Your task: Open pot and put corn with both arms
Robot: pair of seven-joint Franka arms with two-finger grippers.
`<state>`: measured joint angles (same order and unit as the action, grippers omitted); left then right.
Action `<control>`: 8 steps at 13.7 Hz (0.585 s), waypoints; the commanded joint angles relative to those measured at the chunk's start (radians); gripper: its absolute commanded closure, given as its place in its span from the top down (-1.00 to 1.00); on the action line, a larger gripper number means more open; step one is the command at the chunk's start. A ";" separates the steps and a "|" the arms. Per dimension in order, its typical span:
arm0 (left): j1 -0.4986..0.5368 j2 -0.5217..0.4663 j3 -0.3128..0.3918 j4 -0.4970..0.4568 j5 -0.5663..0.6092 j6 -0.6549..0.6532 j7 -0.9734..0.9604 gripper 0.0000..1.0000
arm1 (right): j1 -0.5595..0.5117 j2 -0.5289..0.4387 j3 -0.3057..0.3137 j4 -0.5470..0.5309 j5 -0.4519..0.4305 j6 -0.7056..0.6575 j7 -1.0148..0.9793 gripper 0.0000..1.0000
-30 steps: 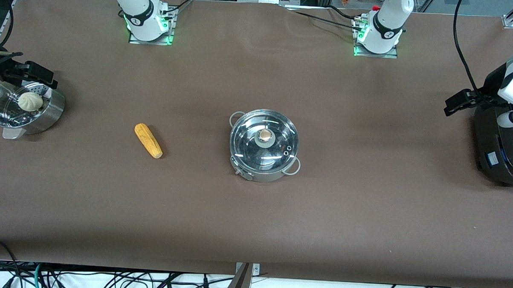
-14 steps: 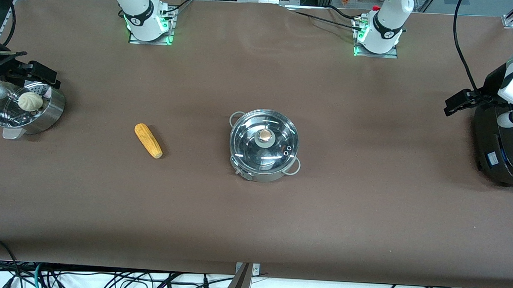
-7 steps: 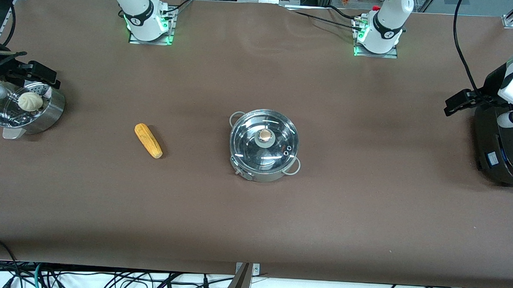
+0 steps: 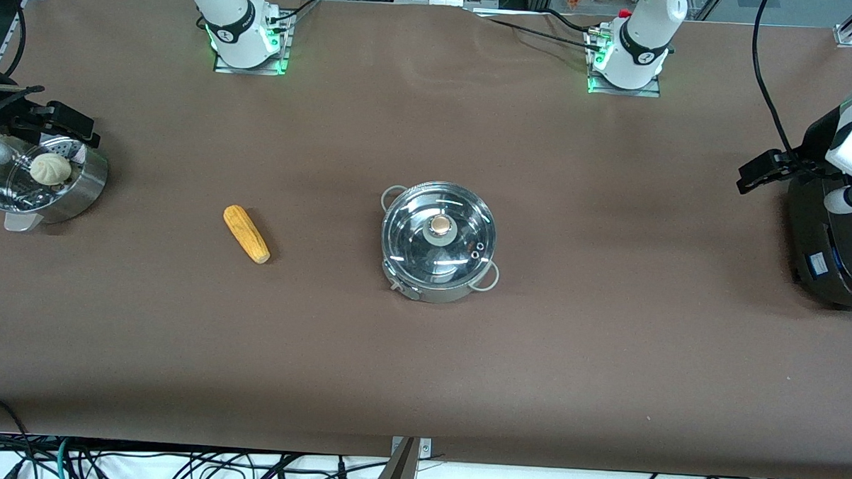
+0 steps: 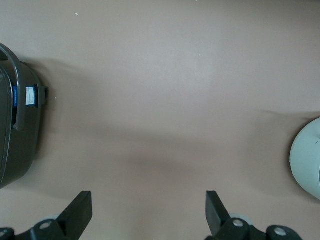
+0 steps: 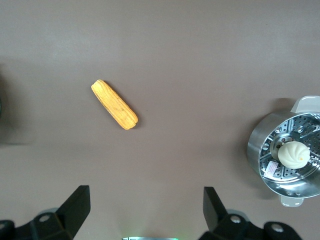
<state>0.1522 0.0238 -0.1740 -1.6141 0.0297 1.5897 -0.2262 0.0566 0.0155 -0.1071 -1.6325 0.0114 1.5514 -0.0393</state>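
Note:
The pot point(image 4: 438, 250) stands in the middle of the table with its glass lid on, and the knob point(image 4: 440, 226) is free. The corn point(image 4: 246, 234) lies flat on the table beside the pot, toward the right arm's end; it also shows in the right wrist view point(image 6: 114, 104). My right gripper point(image 4: 75, 129) hangs open and empty beside the steamer basket; in its own view point(image 6: 146, 210) bare table lies between the fingers. My left gripper point(image 4: 754, 173) hangs open and empty beside the black cooker, over bare table in its own view point(image 5: 148, 212).
A perforated steel steamer basket point(image 4: 81, 185) holding a pale bun point(image 4: 51, 169) stands at the right arm's end; the right wrist view shows the basket point(image 6: 260, 150) and bun point(image 6: 294, 154). A big black cooker point(image 4: 833, 239) stands at the left arm's end, also in the left wrist view point(image 5: 17, 125).
Both hands have shifted only very slightly. The pot, the corn and the other things have not moved.

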 commanded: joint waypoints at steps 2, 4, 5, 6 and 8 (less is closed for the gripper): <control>0.006 0.007 -0.002 0.016 -0.022 -0.002 0.018 1.00 | 0.002 0.004 -0.005 0.025 0.005 -0.024 -0.007 1.00; 0.012 0.008 -0.002 0.016 -0.063 -0.001 0.022 1.00 | 0.002 0.004 -0.005 0.026 0.005 -0.048 -0.004 1.00; 0.016 0.010 -0.002 0.016 -0.094 -0.001 0.024 1.00 | 0.002 0.004 -0.005 0.026 0.004 -0.050 -0.005 1.00; 0.017 0.010 -0.001 0.016 -0.103 -0.001 0.024 1.00 | 0.002 0.006 -0.005 0.026 0.004 -0.050 -0.010 1.00; 0.015 0.010 -0.001 0.016 -0.103 -0.001 0.022 1.00 | 0.003 0.006 -0.003 0.026 0.004 -0.051 -0.010 1.00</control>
<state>0.1574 0.0251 -0.1723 -1.6141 -0.0501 1.5898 -0.2262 0.0566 0.0155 -0.1071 -1.6325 0.0114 1.5263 -0.0394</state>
